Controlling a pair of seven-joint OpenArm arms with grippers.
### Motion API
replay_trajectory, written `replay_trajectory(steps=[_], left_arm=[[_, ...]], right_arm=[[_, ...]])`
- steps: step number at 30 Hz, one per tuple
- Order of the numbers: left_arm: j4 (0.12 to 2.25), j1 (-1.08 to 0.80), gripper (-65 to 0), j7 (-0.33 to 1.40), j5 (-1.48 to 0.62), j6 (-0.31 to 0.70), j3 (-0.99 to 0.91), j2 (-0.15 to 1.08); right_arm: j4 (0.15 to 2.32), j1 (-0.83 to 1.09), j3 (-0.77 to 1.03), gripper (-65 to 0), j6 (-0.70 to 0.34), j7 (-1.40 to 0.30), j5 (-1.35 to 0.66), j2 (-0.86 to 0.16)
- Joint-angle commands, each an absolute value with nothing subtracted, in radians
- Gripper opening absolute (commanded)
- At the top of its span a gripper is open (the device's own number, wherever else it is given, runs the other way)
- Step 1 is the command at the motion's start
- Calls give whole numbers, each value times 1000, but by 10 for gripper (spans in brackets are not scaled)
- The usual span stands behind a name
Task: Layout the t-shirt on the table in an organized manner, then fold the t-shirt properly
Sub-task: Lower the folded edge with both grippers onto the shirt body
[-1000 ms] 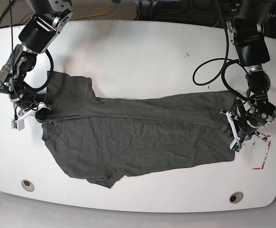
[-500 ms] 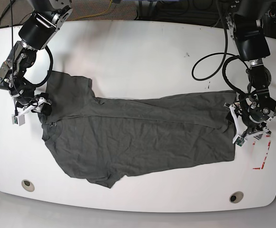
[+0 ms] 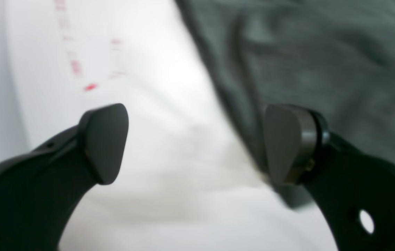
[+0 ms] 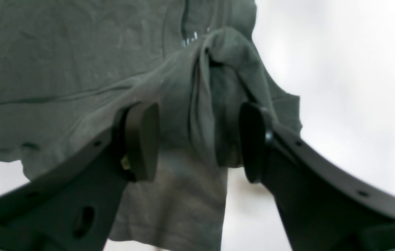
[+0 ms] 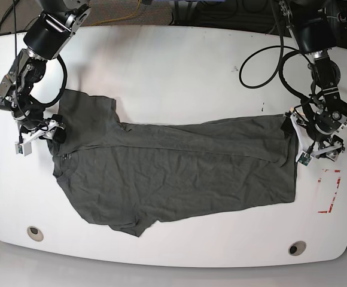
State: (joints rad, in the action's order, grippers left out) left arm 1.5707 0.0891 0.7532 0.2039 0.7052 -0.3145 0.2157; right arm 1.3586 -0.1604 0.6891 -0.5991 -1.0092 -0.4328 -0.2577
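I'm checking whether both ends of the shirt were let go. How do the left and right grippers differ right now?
The left gripper frames mostly bare table, with the t-shirt edge beside one finger; the right gripper has a bunched fold of shirt standing between its fingers. The left's fingers stand wider apart than the right's. Both are open and sit at opposite ends of the shirt.

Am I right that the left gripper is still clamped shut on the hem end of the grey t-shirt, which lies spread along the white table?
Not quite: the left gripper is open and holds nothing. In the left wrist view its jaws stand wide apart with only bare table between them, beside the shirt's edge. The rest holds: the t-shirt lies spread along the white table.
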Motion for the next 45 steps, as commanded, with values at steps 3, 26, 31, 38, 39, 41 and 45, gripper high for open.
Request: replay_trajectory(steps=[3, 26, 31, 38, 39, 41, 45], left_arm=[[1636, 42, -64, 740, 202, 698, -318, 231], [1725, -99, -64, 740, 101, 698, -321, 199], [1724, -99, -64, 740, 101, 698, -318, 199], [1678, -93, -64, 740, 102, 698, -317, 199], [1666, -93, -64, 740, 102, 698, -317, 199], [1649, -91, -64, 740, 102, 698, -317, 199], [1627, -91, -64, 740, 101, 698, -315, 199]], right_arm=[[1380, -177, 691, -309, -601, -992, -452, -272], [1380, -157, 691, -349, -602, -992, -452, -272], [1380, -157, 691, -351, -602, -992, -452, -271], [1380, -157, 691, -360, -602, -992, -452, -271], [1380, -157, 691, -360, -602, -992, -452, -271], [1380, -157, 691, -360, -602, -992, -452, -271], [1380, -157, 691, -360, -602, -992, -452, -271]])
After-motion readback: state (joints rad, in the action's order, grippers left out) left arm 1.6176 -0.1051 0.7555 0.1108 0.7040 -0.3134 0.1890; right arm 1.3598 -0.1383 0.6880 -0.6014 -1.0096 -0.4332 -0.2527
